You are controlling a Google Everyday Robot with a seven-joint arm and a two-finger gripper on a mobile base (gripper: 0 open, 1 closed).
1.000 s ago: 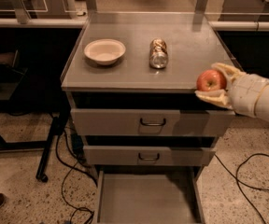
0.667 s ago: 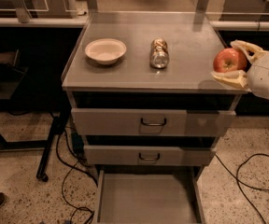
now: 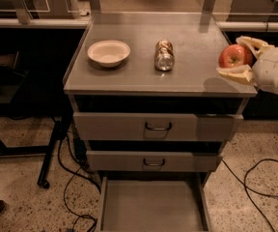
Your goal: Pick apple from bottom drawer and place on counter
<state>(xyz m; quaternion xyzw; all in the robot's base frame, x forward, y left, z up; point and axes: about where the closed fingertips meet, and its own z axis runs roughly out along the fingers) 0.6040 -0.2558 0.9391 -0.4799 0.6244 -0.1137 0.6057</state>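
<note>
The red apple (image 3: pixel 234 56) with yellowish patches is held in my gripper (image 3: pixel 238 58), whose pale fingers (image 3: pixel 236 74) close above and below it. The gripper reaches in from the right and holds the apple just above the right edge of the grey counter (image 3: pixel 129 74). The bottom drawer (image 3: pixel 151 207) is pulled out, and its flat grey floor holds nothing.
A white bowl (image 3: pixel 108 52) sits at the counter's left and a crushed metal can (image 3: pixel 164 55) lies at its middle. The two upper drawers (image 3: pixel 157 126) are shut. Cables (image 3: pixel 262 187) lie on the speckled floor. A dark table leg (image 3: pixel 52 149) stands at the left.
My gripper has lifted the apple up and slightly right, from the counter's front right corner to above its right edge.
</note>
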